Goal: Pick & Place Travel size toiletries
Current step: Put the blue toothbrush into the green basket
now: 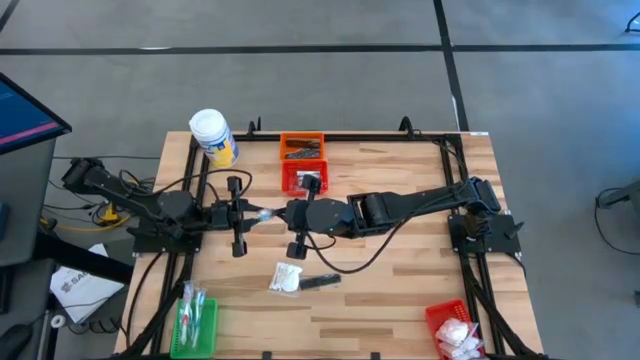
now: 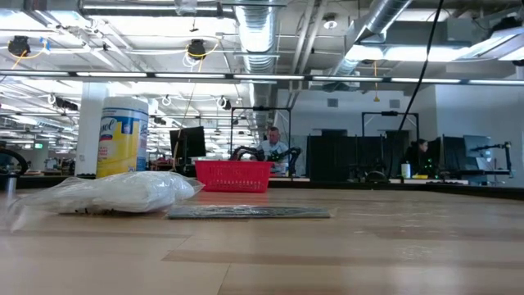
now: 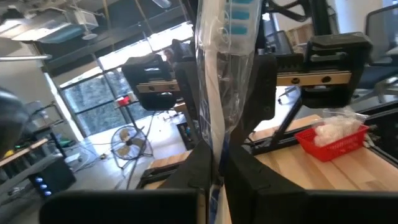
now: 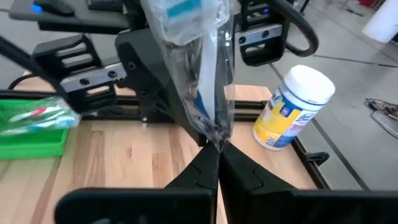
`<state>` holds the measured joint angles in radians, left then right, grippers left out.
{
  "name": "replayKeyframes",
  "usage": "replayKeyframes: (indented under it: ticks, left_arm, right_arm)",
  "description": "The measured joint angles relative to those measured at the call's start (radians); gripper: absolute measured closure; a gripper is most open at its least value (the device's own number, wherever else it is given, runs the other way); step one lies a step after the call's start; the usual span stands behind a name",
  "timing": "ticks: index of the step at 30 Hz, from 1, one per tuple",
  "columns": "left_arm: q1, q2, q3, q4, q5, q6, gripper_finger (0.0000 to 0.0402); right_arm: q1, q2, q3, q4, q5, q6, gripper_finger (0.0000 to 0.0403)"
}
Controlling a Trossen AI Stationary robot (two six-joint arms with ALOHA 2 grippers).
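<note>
A thin clear-plastic packet (image 1: 268,213) with a blue-and-white stick inside hangs in the air over the table's middle, between my two grippers. My left gripper (image 1: 258,213) is shut on it from the left and my right gripper (image 1: 284,213) is shut on it from the right. In each wrist view the packet (image 3: 217,74) (image 4: 196,68) runs away from the fingertips, with the other gripper behind it. A white packet (image 1: 285,278) and a dark slim tube (image 1: 320,281) lie flat on the table nearer the front edge. My left gripper pinches one end of the clear packet (image 3: 215,146) between its two fingers, coming about level from the table's left. The packet is lifted clear of the table and runs on toward my right gripper. My right gripper pinches the packet's other end, a crumpled bit of clear wrap (image 4: 214,135), between its two fingers. It comes from the table's right, slanting a little downward. The packet is clear of the table.
A big white jar with a yellow label (image 1: 213,137) stands at the far left. An orange basket (image 1: 301,147) and a red basket (image 1: 303,178) sit at the far middle, a green basket (image 1: 195,322) at the near left, and a red basket with white packets (image 1: 455,328) at the near right.
</note>
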<state>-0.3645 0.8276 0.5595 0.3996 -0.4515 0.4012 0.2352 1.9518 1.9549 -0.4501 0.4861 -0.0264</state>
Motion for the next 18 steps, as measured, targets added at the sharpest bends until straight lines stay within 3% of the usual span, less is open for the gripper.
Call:
replayKeyframes:
  ticks: [5, 11, 18]
  left_arm:
    - [-0.001, 0.0, -0.001, 0.004, 0.014, -0.037, 0.0381]
    - [-0.013, 0.0, -0.001, 0.002, -0.004, -0.068, 0.039]
    - [-0.062, -0.002, -0.001, -0.012, -0.207, -0.141, 0.039]
  right_arm:
    - [-0.001, -0.001, 0.0, -0.032, -0.079, 0.001, 0.0387]
    - [0.006, 0.0, 0.0, -0.082, -0.127, -0.005, 0.0321]
    - [0.007, 0.0, 0.0, -0.165, -0.165, -0.025, 0.025]
